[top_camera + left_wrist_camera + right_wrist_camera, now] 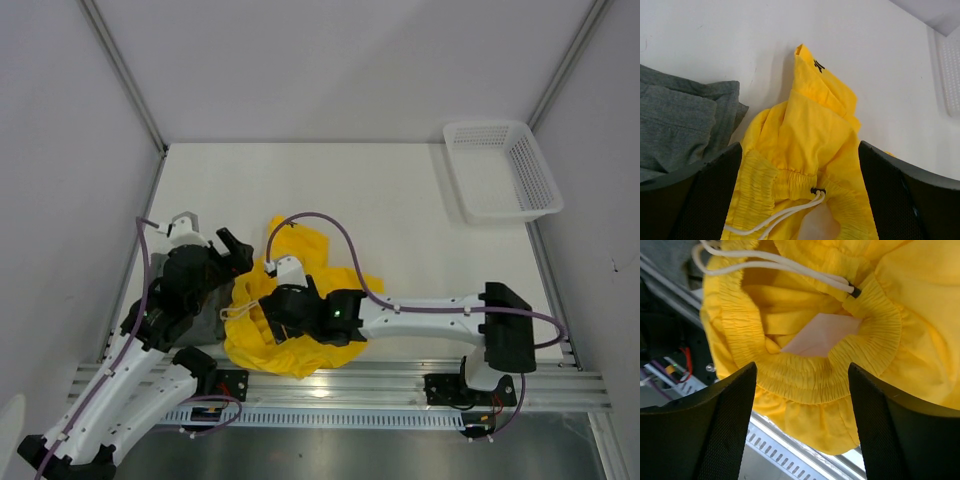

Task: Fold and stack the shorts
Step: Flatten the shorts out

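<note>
My left gripper (800, 145) and right gripper (801, 367) are gaping wide, empty; the yellow shorts (300, 250), low in frame, are hanging off the table (400, 220), maybe slipping

The left arm (140, 375) bends forward and inward from its base, its left claw (800, 146) spread wide and empty, while the right arm (430, 312) stretches low to the left, its right claw (802, 367) likewise parted, gripping nothing.
</note>
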You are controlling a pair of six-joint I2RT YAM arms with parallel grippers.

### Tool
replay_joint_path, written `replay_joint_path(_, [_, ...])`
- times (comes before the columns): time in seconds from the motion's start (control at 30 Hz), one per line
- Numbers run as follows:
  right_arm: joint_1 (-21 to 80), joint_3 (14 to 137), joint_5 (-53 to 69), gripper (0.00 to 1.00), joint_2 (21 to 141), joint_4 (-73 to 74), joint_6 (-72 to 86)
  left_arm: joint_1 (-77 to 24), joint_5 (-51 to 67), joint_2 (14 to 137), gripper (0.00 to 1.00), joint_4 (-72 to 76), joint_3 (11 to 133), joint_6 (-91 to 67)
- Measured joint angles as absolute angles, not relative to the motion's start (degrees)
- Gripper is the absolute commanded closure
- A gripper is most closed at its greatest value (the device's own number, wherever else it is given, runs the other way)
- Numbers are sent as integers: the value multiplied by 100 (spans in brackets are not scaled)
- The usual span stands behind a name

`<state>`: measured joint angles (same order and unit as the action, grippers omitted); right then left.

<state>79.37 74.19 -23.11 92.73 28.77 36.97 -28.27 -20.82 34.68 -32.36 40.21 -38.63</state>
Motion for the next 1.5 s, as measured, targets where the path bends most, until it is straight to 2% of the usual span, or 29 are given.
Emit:
replay_joint_path(0.17, [8093, 7996, -2871, 33, 10123, 3544, 3903, -2827, -2073, 3494, 1, -3621, 4139, -3903])
replay_joint_path(0.53, [8040, 8184, -3330, 32, 10407, 4174, 4060, -2827, -2075, 3474, 1, -4091, 4160, -3909])
replay_joint_path(0.63, [7985, 8202, -3395, 41, 10615, 4226, 4056, -2827, -2075, 3476, 1, -4106, 4180, -3909])
replay_joint_path(0.67, [7970, 8202, -3417, 49, 10672, 4261, 4053, -2827, -2075, 3476, 1, -4108, 4180, -3909])
replay_joint_path(0.7, [7964, 8202, -3430, 53, 10715, 4294, 4045, -2827, -2075, 3483, 1, -4110, 4180, -3909])
replay_joint_path(0.77, [7940, 8197, -3450, 55, 10748, 4320, 4036, -2827, -2073, 3503, 1, -4110, 4180, -3907])
replay_joint_path(0.9, [7972, 8090, -3544, 47, 10700, 4217, 3844, -2827, -2029, 3610, 1, -4108, 4180, -3907])
replay_joint_path(1.1, [7852, 6938, -3020, 33, 9937, 3260, 2530, -2823, -1894, 3795, 1, -4110, 4182, -3903])
replay_joint_path(1.27, [7559, 6248, -2217, 32, 9183, 2519, 1529, -2768, -1732, 3822, 1, -4139, 4272, -3898])
replay_joint_path(1.5, [7474, 5889, -1385, 32, 8925, 1905, 775, -2722, -1562, 3824, 1, -4134, 4394, -3889])
